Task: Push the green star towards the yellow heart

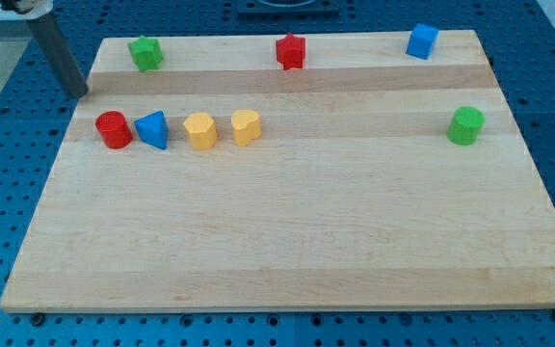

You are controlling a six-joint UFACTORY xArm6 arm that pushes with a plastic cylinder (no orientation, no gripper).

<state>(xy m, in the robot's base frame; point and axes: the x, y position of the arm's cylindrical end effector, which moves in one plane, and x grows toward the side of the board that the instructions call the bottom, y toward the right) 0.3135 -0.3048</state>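
My tip [80,93] sits at the board's [287,251] left edge, just below the top left corner, touching no block. It is a bare rod, so there is nothing to open or close and it holds nothing.

The green star [145,53] is just up and to the view's right of the tip, hard against the top edge near that same corner. My target, the yellow heart [246,126], stands further down and to the right, at the right end of a row of four: red cylinder [114,129], blue triangular block [152,129], yellow hexagonal block [199,130], then the heart.

To do this well, I judge I need to get behind the star on its upper left side, the face away from the heart. That spot is tight against the corner, so the tip has little room there. Then a steady push down and to the right, with the line through the star's centre, should keep it from spinning off. The risk I see is the yellow hexagonal block just left of the heart: aim too low and the star nudges it.

The red star [291,51] at the top edge, the blue cube [422,40] near the top right corner and the green cylinder [466,125] by the right edge are all well clear of that path.
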